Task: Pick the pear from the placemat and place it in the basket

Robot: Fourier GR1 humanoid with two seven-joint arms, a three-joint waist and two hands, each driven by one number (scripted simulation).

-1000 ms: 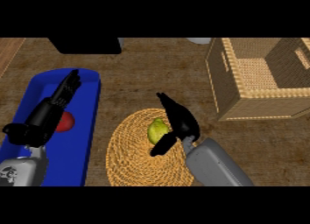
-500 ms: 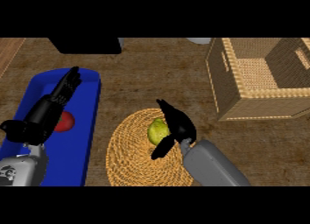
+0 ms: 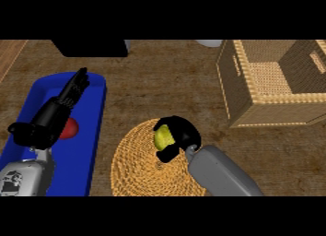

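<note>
Wooden counter [image 3: 159,87], seen steeply from above. Nearest, at the centre, a round woven placemat [image 3: 135,173] lies on the wood. The pear [image 3: 164,135], yellow-green, sits on the placemat's far part, and the right hand [image 3: 181,138] is curled round it, fingers wrapping its far and right sides, thumb at the near side. So the step in hand is the grasp; the pear looks not yet lifted, though whether it touches the mat cannot be told.

Next move, as a judgement: lift straight up, then carry far and right to the basket [image 3: 278,108], high enough to pass over its near wall, then lower into the open top and let go.

Left of the placemat lies a long blue tray [image 3: 91,133]. The left hand [image 3: 74,87] rests over it, fingers straight and pointing far, holding nothing. A red round thing [image 3: 72,128] shows on the tray beside the left hand, partly hidden.

Far edge: a black box [image 3: 91,47] at left, something pale [image 3: 208,43] near the middle, cut off.

In the way: only the basket's near wall. Tray and left arm are well apart from the path.
</note>
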